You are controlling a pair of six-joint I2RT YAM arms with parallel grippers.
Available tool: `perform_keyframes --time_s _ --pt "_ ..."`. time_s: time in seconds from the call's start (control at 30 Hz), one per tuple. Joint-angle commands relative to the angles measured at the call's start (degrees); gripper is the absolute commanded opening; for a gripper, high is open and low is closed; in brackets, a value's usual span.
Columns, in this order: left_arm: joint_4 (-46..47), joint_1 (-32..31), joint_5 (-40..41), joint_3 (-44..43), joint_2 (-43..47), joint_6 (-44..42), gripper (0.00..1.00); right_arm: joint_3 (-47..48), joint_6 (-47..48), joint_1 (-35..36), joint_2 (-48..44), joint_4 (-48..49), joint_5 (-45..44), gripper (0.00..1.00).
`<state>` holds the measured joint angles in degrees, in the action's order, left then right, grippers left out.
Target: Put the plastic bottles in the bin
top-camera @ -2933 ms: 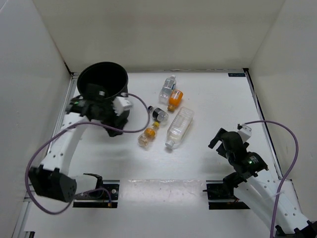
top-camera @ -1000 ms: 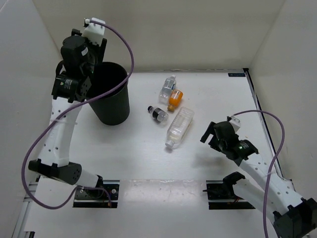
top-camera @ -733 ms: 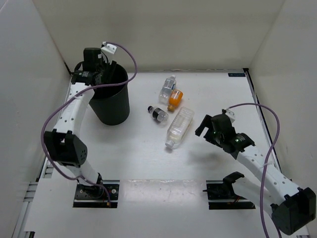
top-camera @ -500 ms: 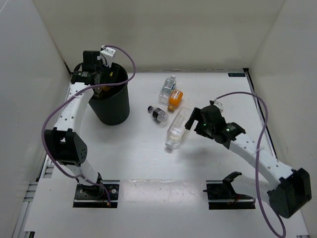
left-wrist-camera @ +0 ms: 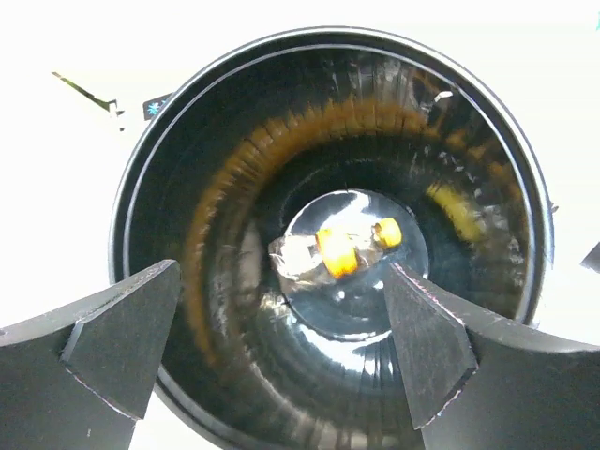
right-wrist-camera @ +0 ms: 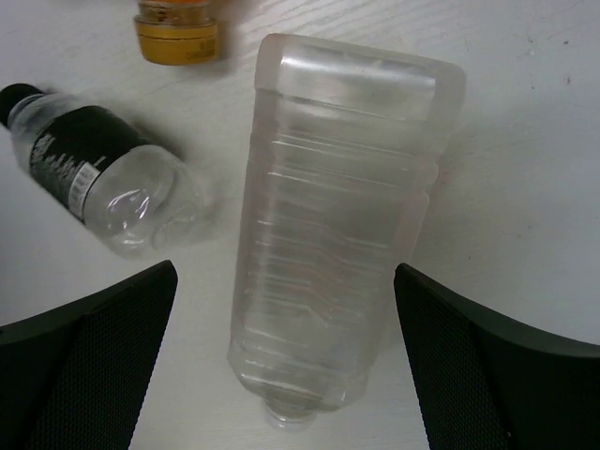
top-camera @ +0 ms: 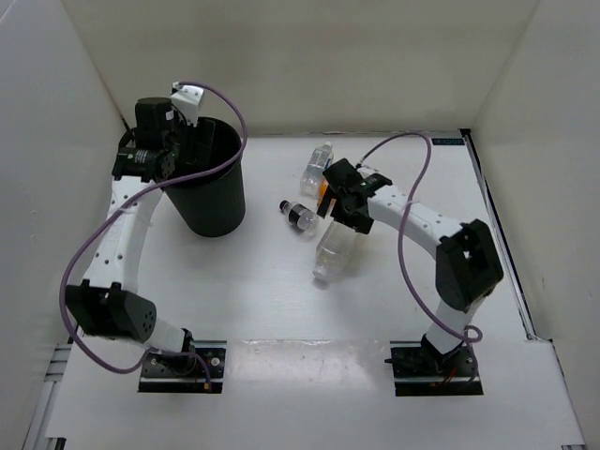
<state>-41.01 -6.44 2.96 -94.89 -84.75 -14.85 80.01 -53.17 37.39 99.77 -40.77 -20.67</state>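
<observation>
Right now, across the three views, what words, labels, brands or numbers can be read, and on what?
No text can be read in any view.
Black-capped bottle: white print on its black label, too blurred to read.
Clear labelled bottle: label too small to read.
Dark sticker at the table's far edge: too small to read.
Ribbed clear bottle: no label visible.

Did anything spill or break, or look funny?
Nothing looks broken or spilled. The big clear bottle and the black-capped bottle lie on their sides on a dry table, and one orange bottle rests at the bottom of the bin.
</observation>
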Motion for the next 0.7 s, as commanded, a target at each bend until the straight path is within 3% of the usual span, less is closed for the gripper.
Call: perform_keyframes --time_s 0.0,0.2,0.43,0.53,0.57,0.67 --pt "-0.6 0.4 0.7 2.6 5.5 0.9 1.0 4.0 -4.5 -1.1 4.8 -8.3 -1.7 1.0" --pt "-1.7 0.4 1.3 3.2 8.8 0.9 1.0 3.4 -6.3 -1.6 7.0 -12.0 -2.5 1.0" --pt "-2.3 0.4 0.2 3.2 10.0 1.4 1.0 2.1 -2.1 -3.5 10.7 -6.7 4.6 0.97" --pt "-3.5 0.4 1.6 3.2 11.2 0.4 1.0 -1.4 -1.6 -4.3 8.6 -5.1 6.0 0.72" --pt "-4.0 0.4 1.6 3.2 11.2 -0.3 1.0 -2.9 -1.6 -4.3 7.3 -3.2 5.2 0.57" --pt "-4.6 0.9 2.7 3.2 12.8 -0.9 1.0 -7.1 -1.6 -4.8 2.6 -1.7 2.7 0.39"
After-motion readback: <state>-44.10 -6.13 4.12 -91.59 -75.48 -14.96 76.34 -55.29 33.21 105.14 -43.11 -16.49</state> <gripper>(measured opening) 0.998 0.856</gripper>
